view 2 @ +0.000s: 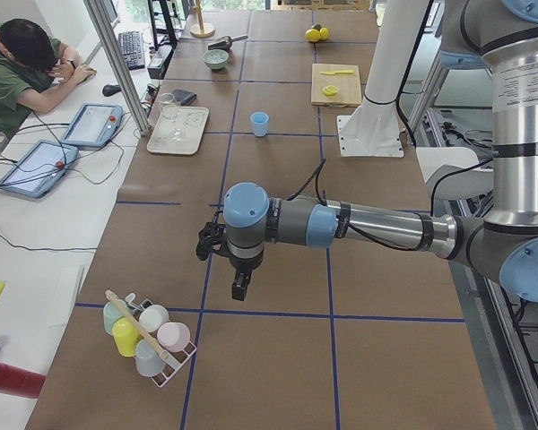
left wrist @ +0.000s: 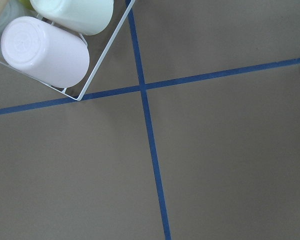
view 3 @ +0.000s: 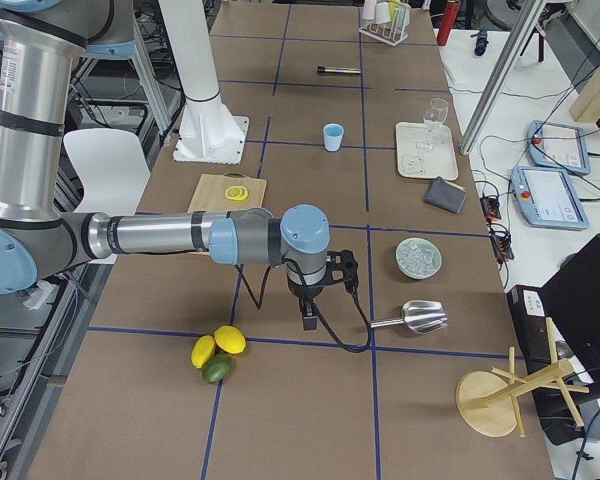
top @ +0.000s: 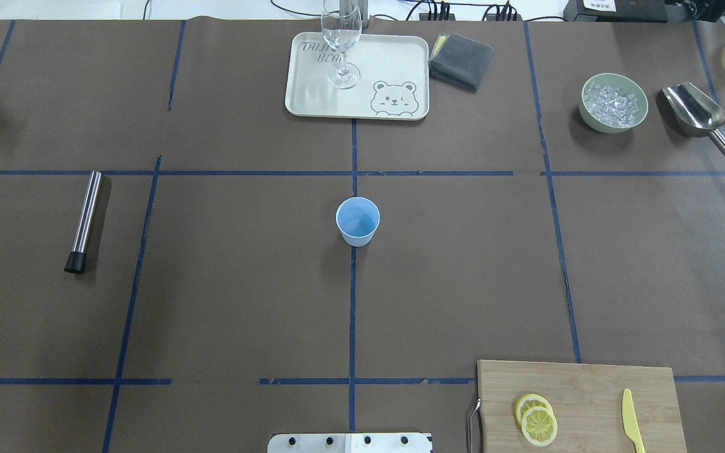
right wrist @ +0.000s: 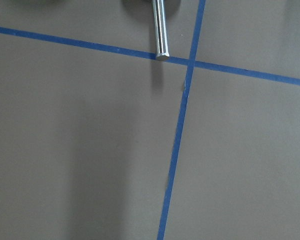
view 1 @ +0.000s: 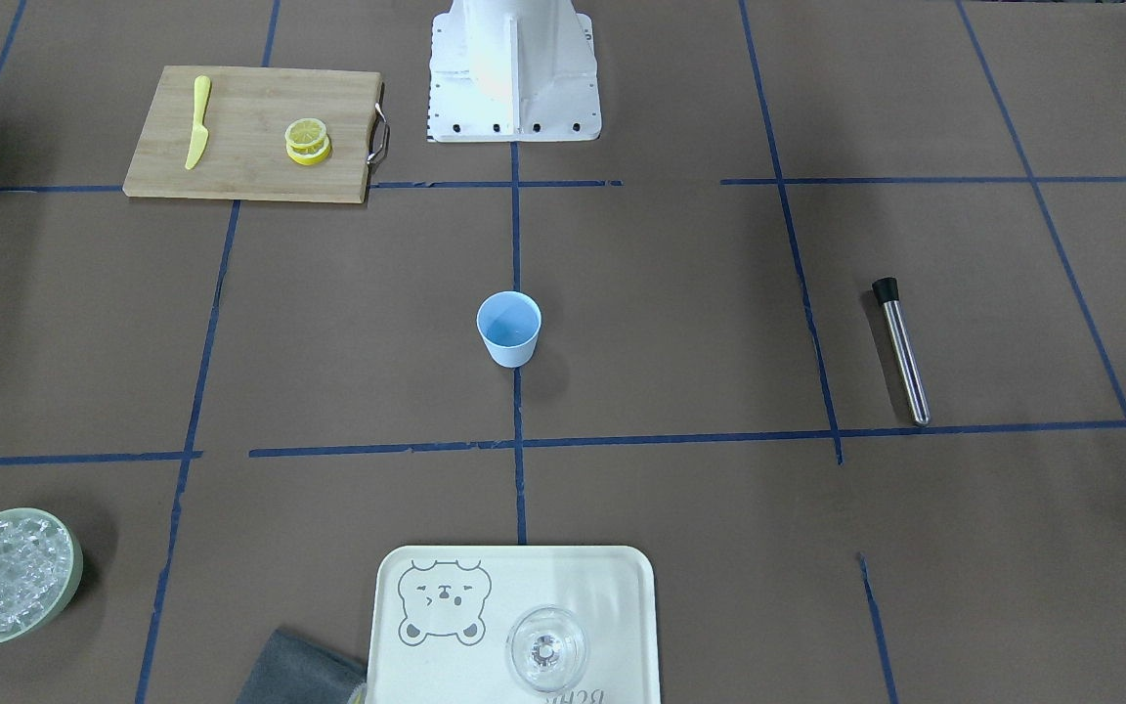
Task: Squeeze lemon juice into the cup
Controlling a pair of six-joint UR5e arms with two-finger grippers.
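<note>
Exterior front-facing view first: where does the cup (view 1: 509,329) stand?

Upright in the middle of the bench, on the centre tape line, with no arm near it. The lemon slices (view 1: 308,141) lie stacked on a bamboo cutting board (view 1: 250,132) at the robot's edge, beside a yellow knife (view 1: 196,122).

And the overhead exterior view?

The same: the cup (top: 357,221) is mid-bench, and the lemon slices (top: 535,419) are on the board (top: 579,406) towards the robot's right corner. No gripper shows.

Exterior left?

The left gripper (view 2: 239,287) hangs pointing down near the bench's left end, just by a wire rack of tumblers (view 2: 148,336), well apart from the cup (view 2: 260,124). Whether it is spread or closed, I cannot tell.

Exterior right?

The right gripper (view 3: 308,318) hangs near the right end, beside a steel ice scoop (view 3: 412,318), far from the cup (view 3: 333,137). Its spread I cannot tell either.

The left wrist-mounted camera?

Only a corner of the rack (left wrist: 102,60) over crossed tape; no fingers.

The right wrist-mounted one?

The scoop's handle (right wrist: 160,27) and crossed tape; no fingers.
</note>
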